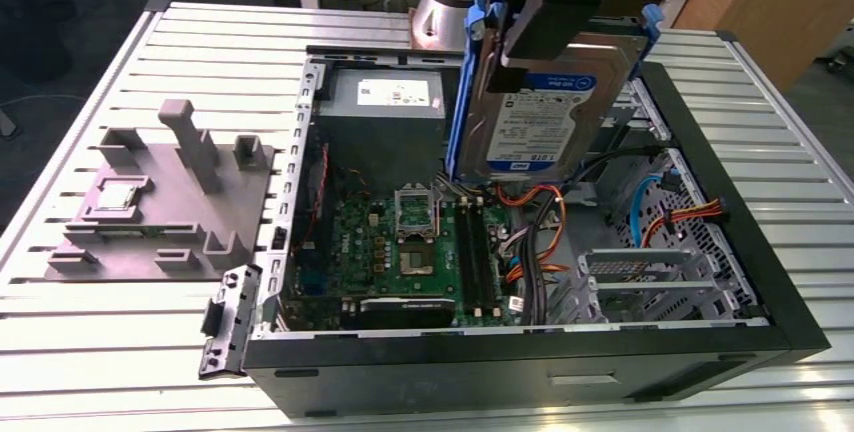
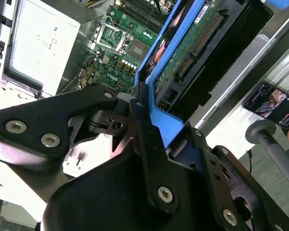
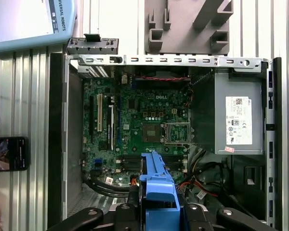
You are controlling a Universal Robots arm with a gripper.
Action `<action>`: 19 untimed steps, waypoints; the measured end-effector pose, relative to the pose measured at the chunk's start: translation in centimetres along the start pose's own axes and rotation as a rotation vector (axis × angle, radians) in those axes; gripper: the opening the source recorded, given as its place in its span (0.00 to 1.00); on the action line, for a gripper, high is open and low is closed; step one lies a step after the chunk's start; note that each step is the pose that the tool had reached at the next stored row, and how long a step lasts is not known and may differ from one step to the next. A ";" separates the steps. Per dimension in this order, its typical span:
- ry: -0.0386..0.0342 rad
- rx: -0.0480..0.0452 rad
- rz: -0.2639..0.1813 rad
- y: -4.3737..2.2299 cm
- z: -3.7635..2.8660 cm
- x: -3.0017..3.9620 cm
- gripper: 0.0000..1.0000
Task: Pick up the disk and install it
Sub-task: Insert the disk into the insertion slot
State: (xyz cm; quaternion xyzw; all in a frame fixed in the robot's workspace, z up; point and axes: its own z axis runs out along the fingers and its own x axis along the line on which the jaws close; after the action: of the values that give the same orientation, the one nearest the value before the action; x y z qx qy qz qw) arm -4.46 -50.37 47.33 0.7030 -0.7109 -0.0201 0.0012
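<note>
Exterior view, upper centre of frame: shows the gripper (image 1: pixel 514 62) closed on the disk (image 1: pixel 554 102), clamped on the blue carrier frame at the upper short end. Carries the disk on edge directly beneath the end effector, long axis running from the top of the frame downward with a slight lean, labelled face turned toward the camera. Holds the lower short end above the open computer case (image 1: pixel 747 252), over the loose cables (image 1: pixel 534 202) beside the motherboard (image 1: pixel 407 242), just toward the exterior view's right of the power supply (image 1: pixel 384 102). Appears to touch nothing inside the case.

Locates the metal drive cage (image 1: pixel 641 282) low in the frame at the exterior view's right, below the disk's lower end and apart from it. Judged as the governing relation: disk in line with the end effector, long axis pointing away from it into the case, cage offset downward and toward the exterior view's right.

Second wrist view: confirms fingers (image 2: pixel 149 144) pressed against the blue frame, with the circuit-board face of the disk (image 2: pixel 202 43) and its connector row extending away from them.

First wrist view: presents the disk (image 3: pixel 158 183) edge-on, projecting from the gripper (image 3: pixel 158 214) toward the motherboard.

Leaves the grey stand (image 1: pixel 174 192) on the slatted table (image 1: pixel 107 352) at the exterior view's left, well apart from the disk.
</note>
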 end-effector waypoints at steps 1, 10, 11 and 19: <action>0.0005 0.0000 0.000 0.00 0.00 0.03 0.37; 0.0065 0.0000 0.000 -0.12 -0.01 0.54 0.37; 0.0066 0.0000 0.000 -0.21 -0.01 0.55 0.37; 0.0066 0.0000 0.000 -1.29 -0.04 0.57 0.37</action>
State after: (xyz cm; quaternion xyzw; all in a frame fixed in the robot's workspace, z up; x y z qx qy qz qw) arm -3.18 -50.96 47.31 0.7030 -0.7110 -0.0178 0.0035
